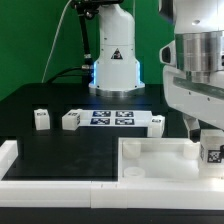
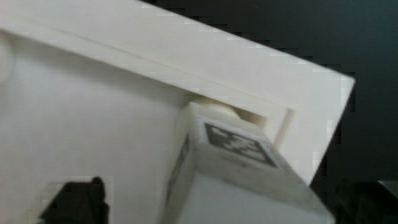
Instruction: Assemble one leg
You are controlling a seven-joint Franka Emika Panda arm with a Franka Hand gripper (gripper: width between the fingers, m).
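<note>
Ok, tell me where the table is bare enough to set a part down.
Bare black table lies between the loose legs and the front white rim. Crowded: the marker board row, and the tray corner by the tool.

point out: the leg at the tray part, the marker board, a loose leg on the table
leg at the tray (image 2: pixel 231 150), wrist view, on its tagged side.
marker board (image 1: pixel 112 119), exterior view, middle of the strip.
loose leg (image 1: pixel 41 120), exterior view, its front face.
</note>
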